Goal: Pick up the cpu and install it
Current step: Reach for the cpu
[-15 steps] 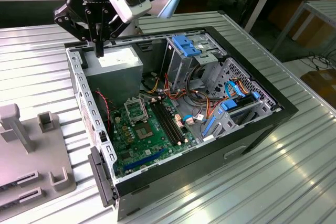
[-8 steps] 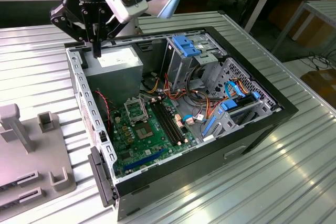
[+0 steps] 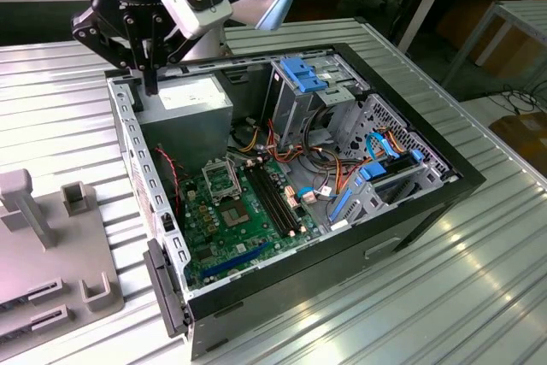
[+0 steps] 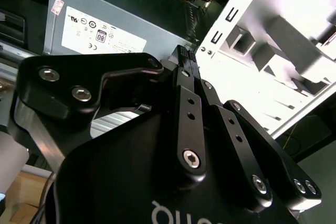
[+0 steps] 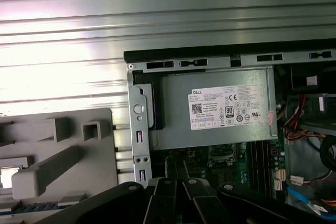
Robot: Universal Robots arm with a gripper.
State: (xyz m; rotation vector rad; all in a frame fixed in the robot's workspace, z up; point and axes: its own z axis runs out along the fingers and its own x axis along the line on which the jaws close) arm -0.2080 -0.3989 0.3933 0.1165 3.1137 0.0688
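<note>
My gripper hangs over the back corner of the open computer case, above the grey power supply, on the exterior view's left. In the second wrist view its black fingers press together with nothing visible between them. The green motherboard lies on the case floor, with the metal-framed socket near its far end. In the first wrist view a small pale square, possibly the cpu, sits in a recess of the grey fixture beside the case, well apart from the gripper.
The case's metal wall stands between the fixture and the motherboard. A drive cage with blue clips, bundled cables and black memory slots crowd the inside. The case stands on a ribbed metal table.
</note>
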